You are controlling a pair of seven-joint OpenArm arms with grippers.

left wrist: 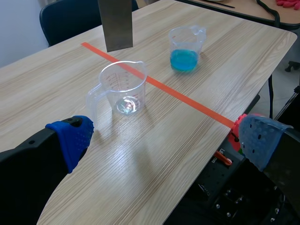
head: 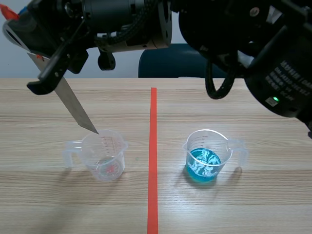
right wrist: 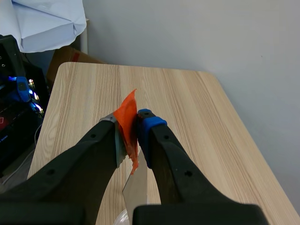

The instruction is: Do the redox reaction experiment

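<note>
A clear measuring cup (head: pixel 105 156) (left wrist: pixel 123 86) stands left of the orange line, with only a little at its bottom. Right of the line, a second cup (head: pixel 204 156) (left wrist: pixel 185 47) holds blue liquid. A grey metal strip (head: pixel 73 105) (left wrist: pixel 115 23) (right wrist: pixel 136 187) slants down, its lower end just above the clear cup's rim. My right gripper (right wrist: pixel 131 122) is shut on the strip's upper end, which is wrapped in orange tape (right wrist: pixel 127 117); this arm reaches across the top of the scene view. My left gripper (left wrist: pixel 166 136) stands open and high, short of the clear cup, holding nothing.
A dark blue chair (head: pixel 170 61) (left wrist: pixel 70 18) stands behind the table's far edge. The table's near edge (left wrist: pixel 220 136) has robot hardware below it. Only my right arm shows in the scene view.
</note>
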